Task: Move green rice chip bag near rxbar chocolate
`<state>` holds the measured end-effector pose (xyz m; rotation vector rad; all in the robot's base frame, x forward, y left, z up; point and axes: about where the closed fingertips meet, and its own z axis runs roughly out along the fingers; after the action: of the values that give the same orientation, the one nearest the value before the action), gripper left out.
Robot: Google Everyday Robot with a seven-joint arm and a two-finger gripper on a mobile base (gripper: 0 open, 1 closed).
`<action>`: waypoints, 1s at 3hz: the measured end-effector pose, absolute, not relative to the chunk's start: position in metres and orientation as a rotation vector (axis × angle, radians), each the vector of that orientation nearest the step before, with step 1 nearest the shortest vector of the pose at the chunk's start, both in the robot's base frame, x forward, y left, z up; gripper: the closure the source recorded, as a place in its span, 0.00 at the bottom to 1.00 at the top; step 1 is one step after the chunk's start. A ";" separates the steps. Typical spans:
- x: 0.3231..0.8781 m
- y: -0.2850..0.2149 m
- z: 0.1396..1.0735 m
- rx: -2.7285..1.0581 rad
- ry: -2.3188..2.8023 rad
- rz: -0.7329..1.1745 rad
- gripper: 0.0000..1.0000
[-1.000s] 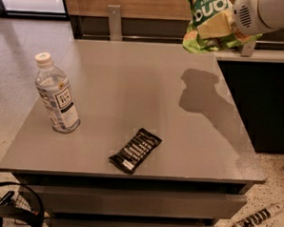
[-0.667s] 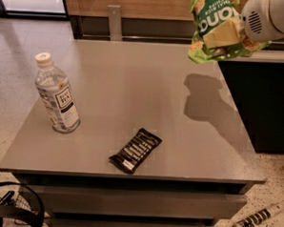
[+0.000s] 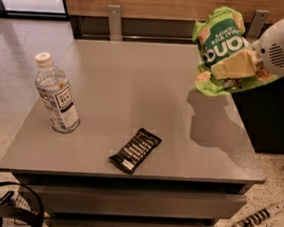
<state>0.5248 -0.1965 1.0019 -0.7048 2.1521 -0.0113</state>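
Bottle [image 3: 57, 94]: stood upright at the left of the counter [image 3: 134, 77], well apart from everything else; it is not changed from the earlier frame.
Chocolate bar [image 3: 135, 150]: laid flat and slanted near the front edge, untouched, as the spot the bag is meant to be set beside.
Shadow [image 3: 213, 121]: cast on the right of the counter, so the bag is judged to be held clear of the surface.
Chip bag [image 3: 226, 48]: carried in the air over the right rear corner, well apart from the bar.
Tool [image 3: 232, 67]: clamped on the bag's lower half, at the right edge.
Change: bag and shadow are seen lower and nearer the front than 0.7 s ago.
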 end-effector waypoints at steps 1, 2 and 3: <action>0.485 -0.194 0.958 -0.698 2.215 0.047 1.00; 0.467 -0.194 0.921 -0.689 2.280 0.086 1.00; 0.456 -0.189 0.872 -0.693 2.335 0.162 1.00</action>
<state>0.4561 -0.1889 0.8719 -0.6927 2.3354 0.1623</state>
